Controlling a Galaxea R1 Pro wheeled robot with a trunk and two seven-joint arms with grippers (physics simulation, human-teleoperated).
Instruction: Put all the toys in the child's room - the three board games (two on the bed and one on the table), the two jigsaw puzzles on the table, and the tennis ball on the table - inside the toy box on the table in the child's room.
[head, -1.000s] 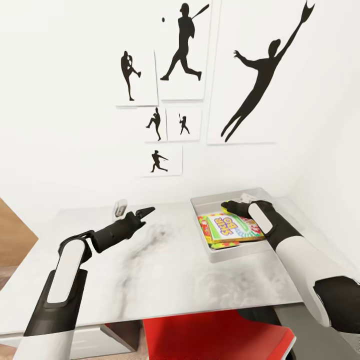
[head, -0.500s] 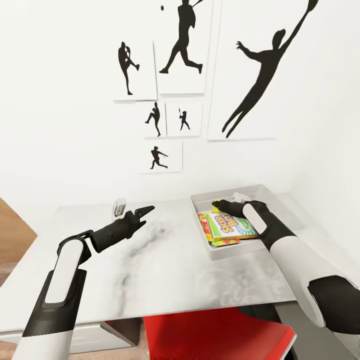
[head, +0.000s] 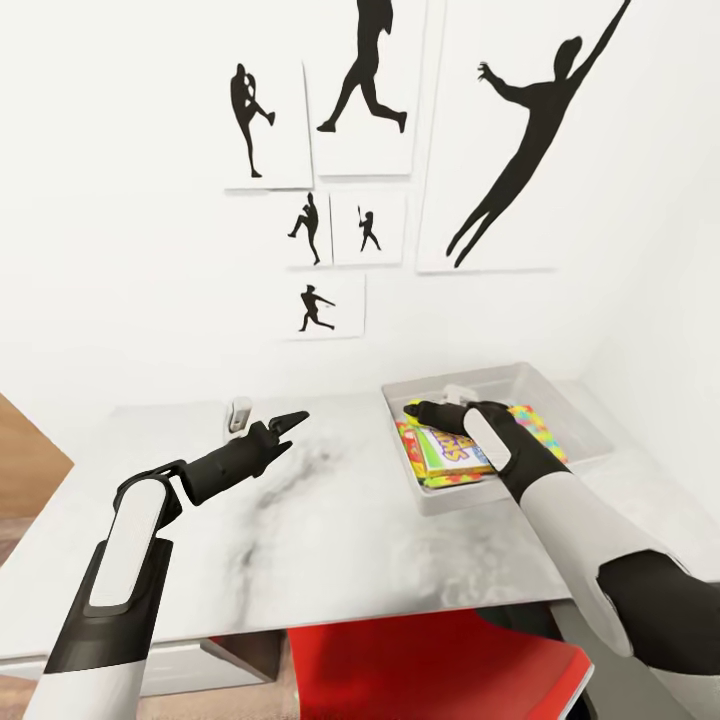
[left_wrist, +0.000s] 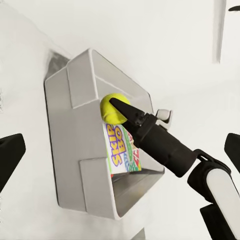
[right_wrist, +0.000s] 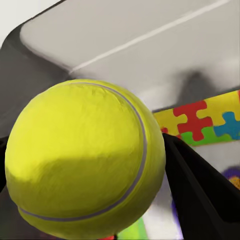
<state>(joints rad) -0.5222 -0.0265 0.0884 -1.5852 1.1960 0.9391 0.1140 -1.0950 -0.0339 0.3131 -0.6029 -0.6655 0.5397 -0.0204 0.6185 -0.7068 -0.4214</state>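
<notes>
At the near edge of the table (head: 330, 540), a red object (head: 430, 670) is seen below the overhanging top, and grey drawers (head: 190, 672) are seen under its near left corner. The broad middle of the light grey top lies bare between the two arms, so open room is left there.

The left gripper (head: 292, 421) is held over the table's left half, well apart from the toy box (head: 500, 378); its fingers are spread wide at the edges of the left wrist view and nothing is grasped. Just beyond it a small white object (head: 239, 414) stands near the wall.

The right gripper (head: 418, 409) is reached over the toy box's far-left part, and the tennis ball (right_wrist: 85, 160) is clasped between its fingers above the tray's contents, close inside the tray's left wall. Beneath it the SKIP-BO board game (head: 450, 450) lies on a stack, with a jigsaw puzzle (head: 535, 425) showing past the forearm. The tray sits at the table's far right, near the wall corner.

Black silhouette pictures (head: 520, 130) are hung on the white wall behind.
</notes>
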